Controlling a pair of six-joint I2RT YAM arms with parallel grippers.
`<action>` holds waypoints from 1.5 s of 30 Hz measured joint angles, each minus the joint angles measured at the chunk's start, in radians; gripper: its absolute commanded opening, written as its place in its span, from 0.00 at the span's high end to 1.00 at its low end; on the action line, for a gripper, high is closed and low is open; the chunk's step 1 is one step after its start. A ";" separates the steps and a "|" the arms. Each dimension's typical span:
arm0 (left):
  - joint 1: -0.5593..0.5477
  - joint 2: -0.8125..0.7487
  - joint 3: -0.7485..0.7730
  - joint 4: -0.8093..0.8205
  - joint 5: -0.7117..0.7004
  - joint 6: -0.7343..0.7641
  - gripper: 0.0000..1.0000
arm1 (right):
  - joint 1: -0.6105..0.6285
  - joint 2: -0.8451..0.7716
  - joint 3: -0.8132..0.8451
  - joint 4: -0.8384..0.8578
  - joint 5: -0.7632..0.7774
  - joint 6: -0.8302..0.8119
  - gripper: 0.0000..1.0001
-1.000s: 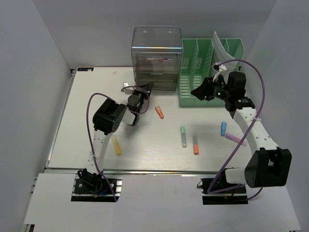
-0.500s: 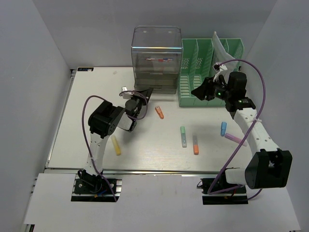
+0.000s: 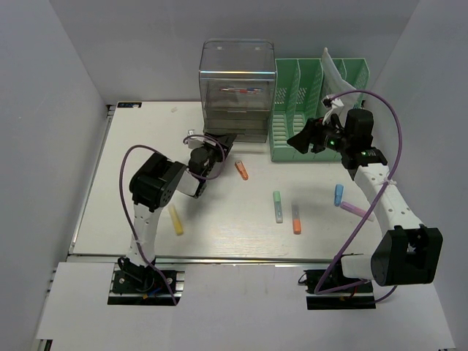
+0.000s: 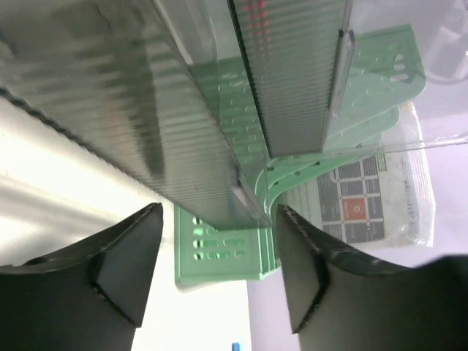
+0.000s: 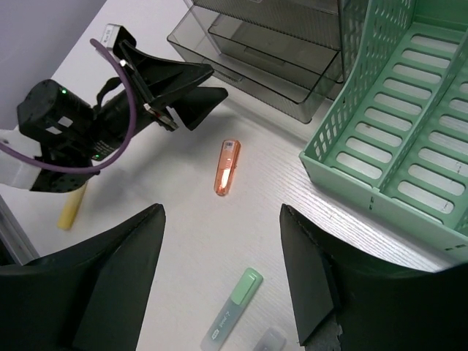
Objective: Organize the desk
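Observation:
The desk (image 3: pixel 124 168) is an off-white tabletop with several highlighters lying on it: orange (image 3: pixel 241 170), green (image 3: pixel 277 205), a second orange (image 3: pixel 296 219), blue (image 3: pixel 338 194), purple (image 3: pixel 357 210) and yellow (image 3: pixel 176 219). My left gripper (image 3: pixel 221 143) is open right at the front of the clear drawer unit (image 3: pixel 238 91). In the left wrist view the unit's lower edge (image 4: pixel 219 183) sits between the spread fingers, untouched as far as I can see. My right gripper (image 3: pixel 302 139) hovers open and empty above the desk, over the orange highlighter (image 5: pixel 227 167) and the green one (image 5: pixel 232 308).
A green slotted file rack (image 3: pixel 314 110) stands right of the drawer unit and holds a printed sheet in a plastic sleeve (image 3: pixel 333 69). The rack (image 5: pixel 395 161) is close to my right gripper's right finger. The left gripper (image 5: pixel 208 86) shows in the right wrist view.
My left gripper's jaws have gone from shut to open at the drawer unit's front, and that arm's elbow shifted left. The right gripper opened a little wider and stayed in place.

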 measured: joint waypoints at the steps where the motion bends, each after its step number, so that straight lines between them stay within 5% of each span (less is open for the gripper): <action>1: 0.000 -0.015 -0.008 -0.017 0.005 0.000 0.19 | 0.000 0.000 0.000 -0.002 0.000 -0.002 0.30; 9: 0.001 -0.240 -0.147 -0.140 0.053 0.070 0.15 | 0.000 0.000 0.000 -0.021 0.000 -0.023 0.28; 11: 0.003 -0.324 -0.176 -0.213 0.088 0.144 0.14 | 0.000 0.000 0.000 -0.034 0.000 -0.035 0.11; 15: 0.006 -0.561 -0.217 -0.457 0.097 0.330 0.03 | 0.000 -0.004 0.001 -0.080 0.000 -0.076 0.11; 20: 0.053 -0.828 -0.187 -0.772 -0.025 0.569 0.02 | 0.002 -0.013 0.001 -0.108 0.005 -0.114 0.11; 27: 0.235 -0.869 -0.114 -1.084 -0.085 0.732 0.02 | 0.036 -0.035 0.001 -0.141 0.043 -0.190 0.11; 35: 0.471 -0.842 -0.115 -1.291 0.056 0.778 0.02 | 0.135 -0.046 0.001 -0.190 0.134 -0.281 0.11; 45: 0.440 -1.079 -0.205 -1.323 0.452 0.921 0.08 | 0.218 -0.094 -0.085 -0.179 0.276 -0.412 0.11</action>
